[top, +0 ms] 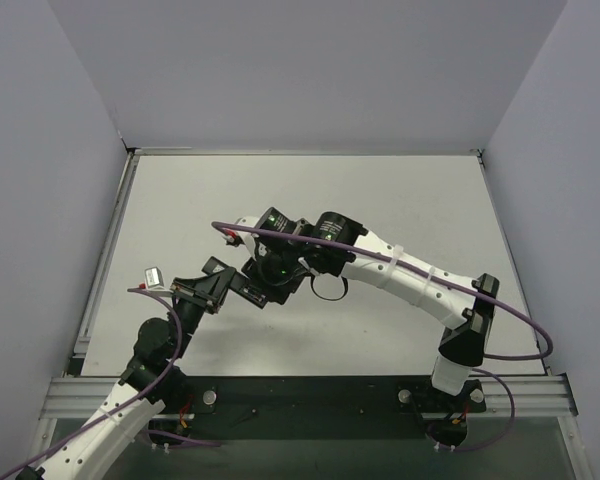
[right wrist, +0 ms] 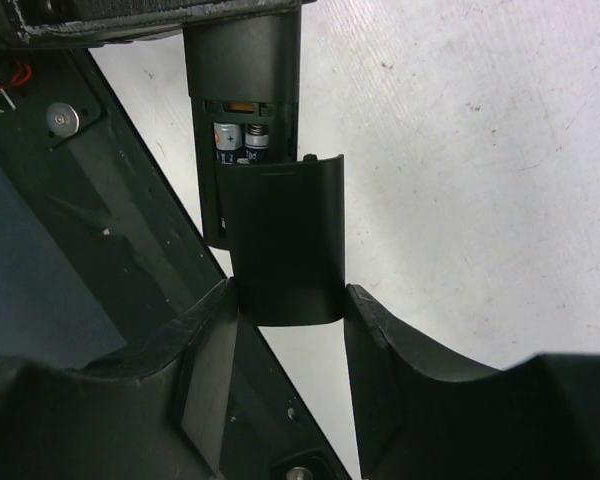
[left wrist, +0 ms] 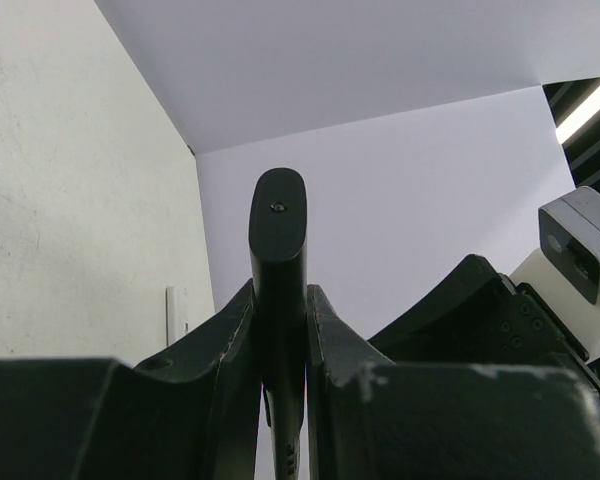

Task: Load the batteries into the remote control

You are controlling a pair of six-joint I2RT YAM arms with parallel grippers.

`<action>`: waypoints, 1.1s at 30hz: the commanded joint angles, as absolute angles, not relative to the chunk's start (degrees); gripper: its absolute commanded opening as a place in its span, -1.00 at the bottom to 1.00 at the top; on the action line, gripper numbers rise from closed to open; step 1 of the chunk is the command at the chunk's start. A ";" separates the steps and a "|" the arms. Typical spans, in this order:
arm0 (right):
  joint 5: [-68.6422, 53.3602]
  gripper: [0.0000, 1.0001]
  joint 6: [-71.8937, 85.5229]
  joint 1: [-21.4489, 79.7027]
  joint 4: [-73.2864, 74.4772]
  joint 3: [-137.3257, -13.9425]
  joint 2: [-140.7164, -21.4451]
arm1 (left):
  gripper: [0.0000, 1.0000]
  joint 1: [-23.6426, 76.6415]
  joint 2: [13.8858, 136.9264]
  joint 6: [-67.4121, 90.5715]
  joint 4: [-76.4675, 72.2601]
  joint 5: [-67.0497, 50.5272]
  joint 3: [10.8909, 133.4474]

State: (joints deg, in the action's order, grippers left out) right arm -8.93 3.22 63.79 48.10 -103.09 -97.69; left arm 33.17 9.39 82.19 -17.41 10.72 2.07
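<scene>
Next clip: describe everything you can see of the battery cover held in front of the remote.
The battery cover is a matte black, plastic-looking plate, slightly curved, roughly rectangular, with a small tab on its upper edge. The right gripper pinches its lower end between both fingers. It lies lengthwise over the lower part of the remote control's open compartment, leaving the batteries exposed above it. It is not latched.

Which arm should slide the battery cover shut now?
Right. The right gripper holds the cover, which partly overlaps the seated batteries. The left gripper is shut on the remote, so it should probably just steady it.
</scene>
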 commanded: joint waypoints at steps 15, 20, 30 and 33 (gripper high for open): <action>-3.43 -0.68 4.57 66.88 57.48 -113.47 -106.87 | -1.00 33.13 13.09 84.02 -17.66 12.48 -2.55; -3.78 -0.68 5.27 66.89 57.92 -113.55 -108.02 | -1.00 33.22 13.36 84.02 -17.84 12.74 -2.46; -3.87 -0.65 6.15 67.06 58.27 -113.99 -109.69 | -1.00 33.31 13.45 84.29 -16.88 13.36 -1.85; -3.52 -0.60 6.42 66.97 58.27 -114.08 -110.13 | -1.00 33.31 13.54 84.46 -16.70 13.45 -1.50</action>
State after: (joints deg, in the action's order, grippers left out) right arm -4.82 5.17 66.81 55.57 -111.96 -109.47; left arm 33.23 13.39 83.64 -15.42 12.38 2.07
